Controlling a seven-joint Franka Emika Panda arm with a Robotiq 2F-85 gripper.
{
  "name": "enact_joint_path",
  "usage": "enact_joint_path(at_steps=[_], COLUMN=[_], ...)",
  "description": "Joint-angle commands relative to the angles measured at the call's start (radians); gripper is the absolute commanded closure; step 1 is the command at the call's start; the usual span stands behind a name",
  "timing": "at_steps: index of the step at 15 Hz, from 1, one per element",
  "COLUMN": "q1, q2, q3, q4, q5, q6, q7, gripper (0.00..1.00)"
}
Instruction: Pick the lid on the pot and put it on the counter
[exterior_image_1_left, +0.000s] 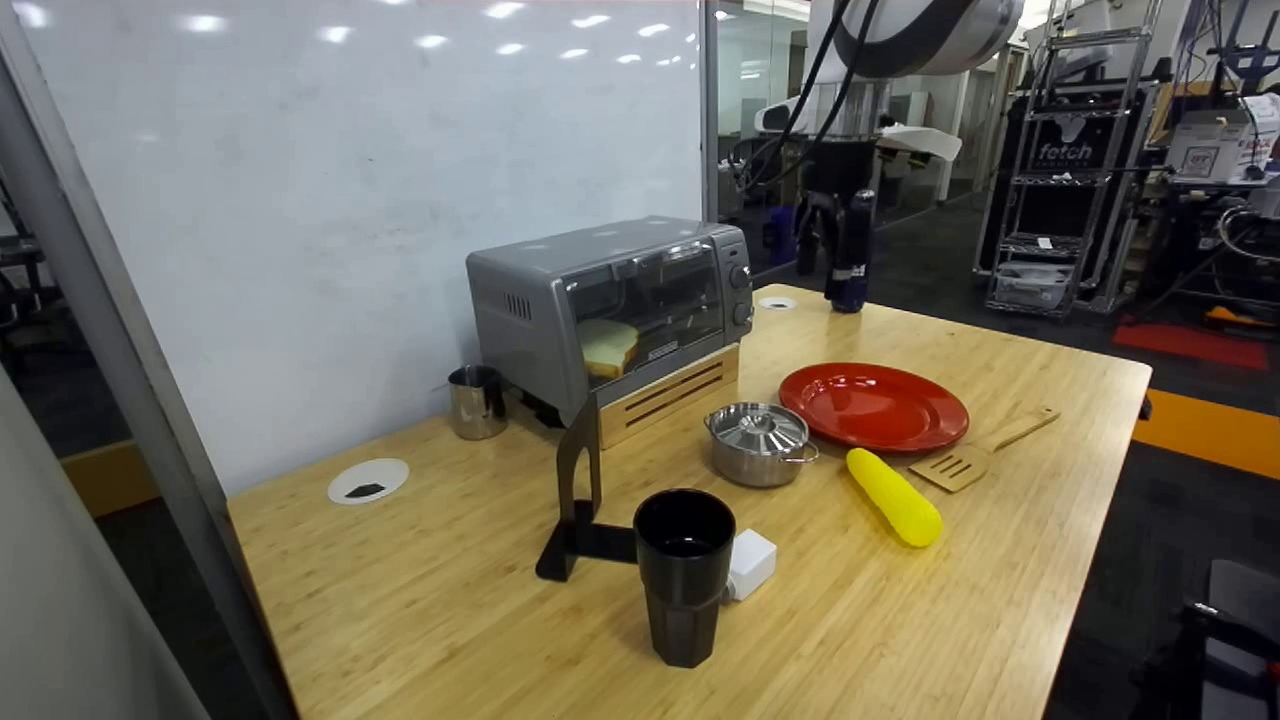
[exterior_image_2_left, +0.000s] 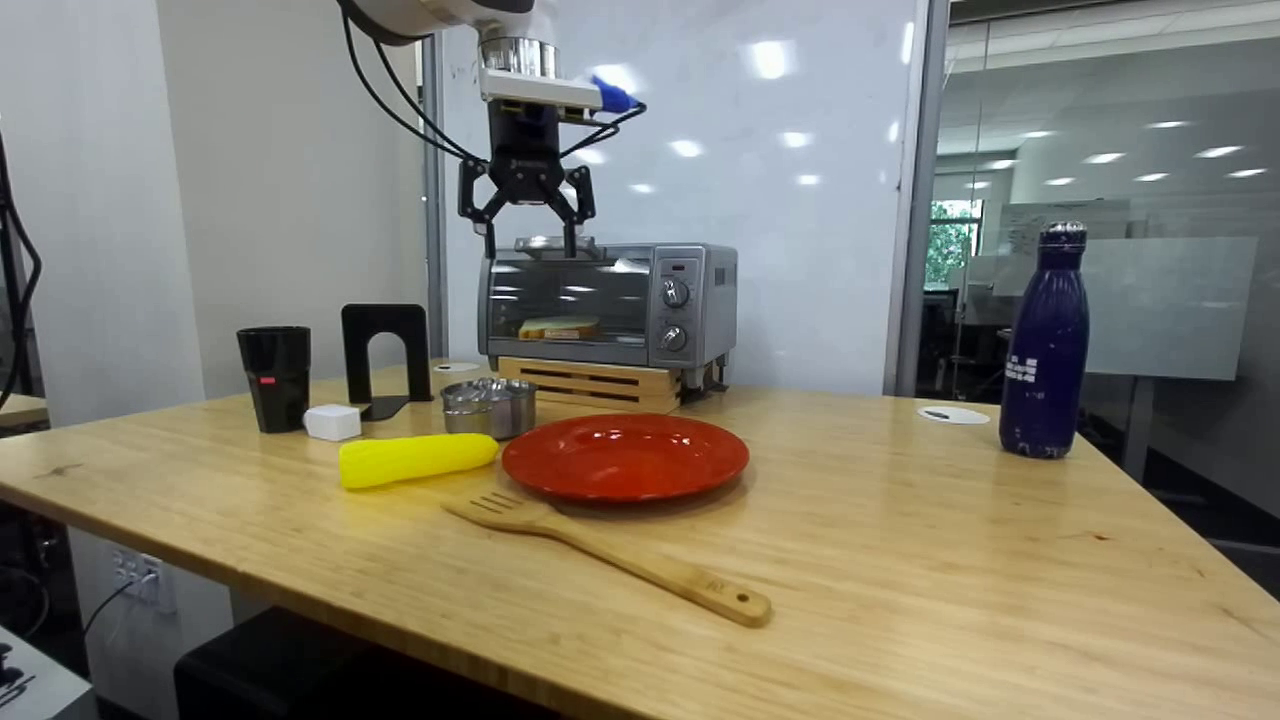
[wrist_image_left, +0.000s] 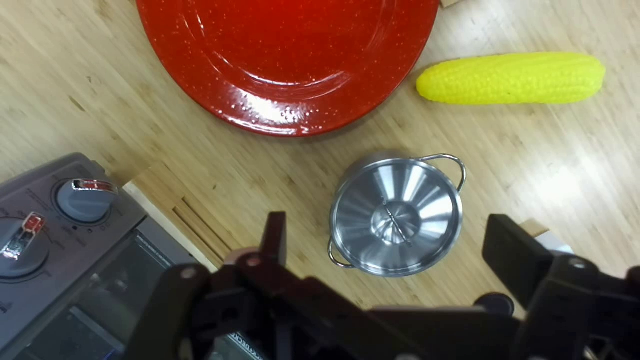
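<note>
Lifting looks not yet begun, and placing on the desk (exterior_image_2_left: 900, 560) remains: the lid (wrist_image_left: 400, 220) sits on the pot (exterior_image_1_left: 756, 467), at five o'clock from the red plate (wrist_image_left: 290, 57) in the wrist view. The hand (exterior_image_2_left: 530, 250) hangs well above, pointing to six o'clock in both exterior views, spread wide, gripping nothing.

Can count one gripper (exterior_image_2_left: 530, 243) with two fingers (wrist_image_left: 515, 257). Lower than the gripper, can count one wooden counter (exterior_image_2_left: 900, 540), one pot (exterior_image_1_left: 755, 467) with two handles (wrist_image_left: 452, 158), one lid (wrist_image_left: 400, 220), one red plate (exterior_image_2_left: 625, 458), one yellow corn (wrist_image_left: 510, 78) and one spatula (exterior_image_2_left: 620, 553). Off to the gripper's sides, can count one black cup (exterior_image_1_left: 685, 590), one metal jug (exterior_image_1_left: 475, 405), one bookend (exterior_image_2_left: 388, 320), one white block (exterior_image_2_left: 332, 422), one blue bottle (exterior_image_2_left: 1045, 360), one oven (exterior_image_2_left: 608, 305) with two knobs (exterior_image_2_left: 675, 292), one piece of bread (exterior_image_1_left: 607, 347) and two white circles (exterior_image_1_left: 375, 472).
</note>
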Motion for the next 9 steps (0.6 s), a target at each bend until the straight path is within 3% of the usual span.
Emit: enact_joint_path(at_steps=[1,5,9], q1=[-0.034,-0.03,-0.026], q2=[0.0,0.012,0.103], q3=[0.035,0.038,0.093], q4=[0.002,0.013,0.1], q5=[-0.006,-0.008,0.046], q6=[-0.004,0.004,0.027], q7=[0.004,0.016,-0.124], gripper=[0.0,0.0,0.0])
